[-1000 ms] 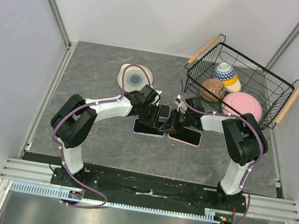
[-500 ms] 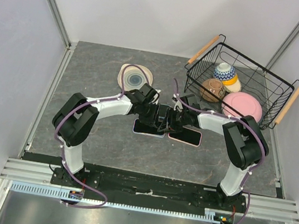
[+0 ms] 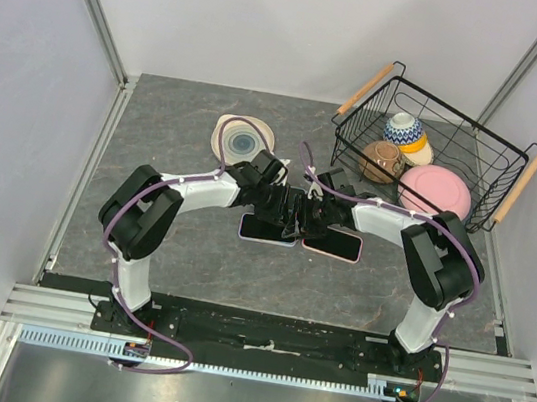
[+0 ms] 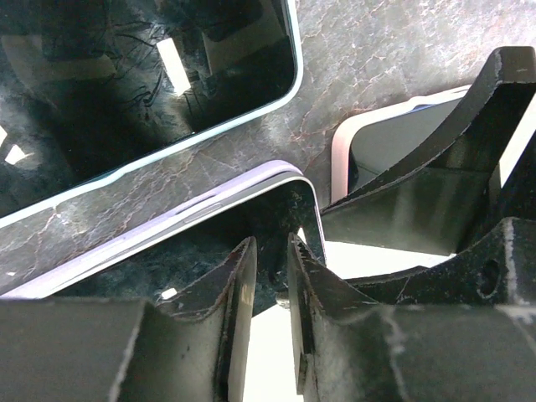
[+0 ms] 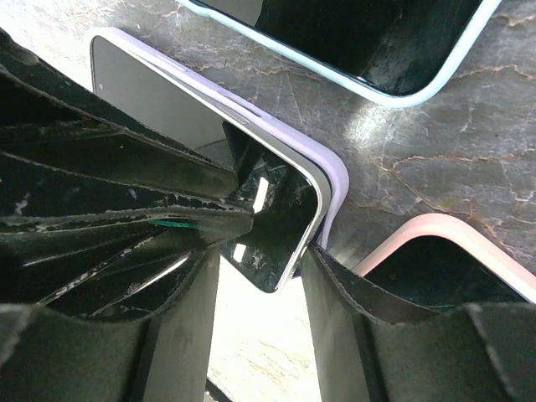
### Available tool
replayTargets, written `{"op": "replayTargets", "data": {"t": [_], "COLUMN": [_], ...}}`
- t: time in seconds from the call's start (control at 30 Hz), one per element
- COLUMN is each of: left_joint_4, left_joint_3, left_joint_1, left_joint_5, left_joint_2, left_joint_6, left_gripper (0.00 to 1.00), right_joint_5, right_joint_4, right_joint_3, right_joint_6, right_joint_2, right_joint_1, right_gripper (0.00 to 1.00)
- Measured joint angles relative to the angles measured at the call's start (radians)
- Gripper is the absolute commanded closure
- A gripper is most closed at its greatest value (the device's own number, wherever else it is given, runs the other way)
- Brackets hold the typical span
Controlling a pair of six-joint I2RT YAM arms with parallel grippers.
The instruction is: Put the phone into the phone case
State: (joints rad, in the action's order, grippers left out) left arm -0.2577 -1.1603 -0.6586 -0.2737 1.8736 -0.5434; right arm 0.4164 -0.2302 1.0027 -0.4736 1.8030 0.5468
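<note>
Overhead camera, fixed high at the near edge, looks down on the whole counter (image 3: 161,246); both wrist cameras point downward at very close range, sharing one corner of the lilac-edged phone (image 5: 159,105).

The grey bench (image 3: 189,260) holds a plate (image 3: 243,141) far left, a basket (image 3: 351,138) far right, and centrally a lilac phone (image 3: 264,231), a pink phone (image 3: 338,245) and a blue-rimmed phone (image 4: 126,75).

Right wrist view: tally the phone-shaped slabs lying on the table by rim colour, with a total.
Light-blue-rimmed slab: 1
Lavender-rimmed slab: 1
Pink-rimmed slab: 1
Total: 3
</note>
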Motion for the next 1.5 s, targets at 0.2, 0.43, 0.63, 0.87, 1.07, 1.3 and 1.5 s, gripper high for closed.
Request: {"op": "replayTargets", "data": {"t": [0.2,0.43,0.63,0.87,1.07,1.3,1.5], "left_joint_4": [0.047,0.101,0.128,0.149,0.167,0.164,0.163], "left_joint_3": [0.024,0.059,0.078,0.099,0.144,0.162,0.162], "left_joint_1": [0.000,0.000,0.000,-0.001,-0.005,-0.006,-0.006], "left_joint_5": [-0.018,-0.037,-0.051,-0.051,-0.050,-0.050,-0.050], "left_joint_2": [0.002,0.003,0.000,-0.011,-0.048,-0.063,-0.063], "left_joint_6": [-0.014,-0.025,-0.034,-0.036,-0.037,-0.037,-0.037], "left_gripper": [0.77,0.81,0.83,0.85,0.87,0.87,0.88], "right_joint_5": [0.000,-0.010,-0.029,0.012,0.056,0.101,0.110], "right_joint_4": [0.000,-0.018,-0.091,-0.164,-0.171,-0.154,-0.138], "right_joint_3": [0.000,0.000,0.002,0.001,0.001,0.001,0.002], "right_joint_6": [0.003,0.018,0.034,0.027,0.015,0.000,-0.001], "right_joint_2": [-0.004,-0.020,-0.054,-0.094,-0.100,-0.096,-0.030], "right_joint_1": [0.001,0.004,0.000,-0.041,-0.082,-0.082,-0.082], "right_gripper": [0.46,0.45,0.45,0.46,0.53,0.61,0.63]}}
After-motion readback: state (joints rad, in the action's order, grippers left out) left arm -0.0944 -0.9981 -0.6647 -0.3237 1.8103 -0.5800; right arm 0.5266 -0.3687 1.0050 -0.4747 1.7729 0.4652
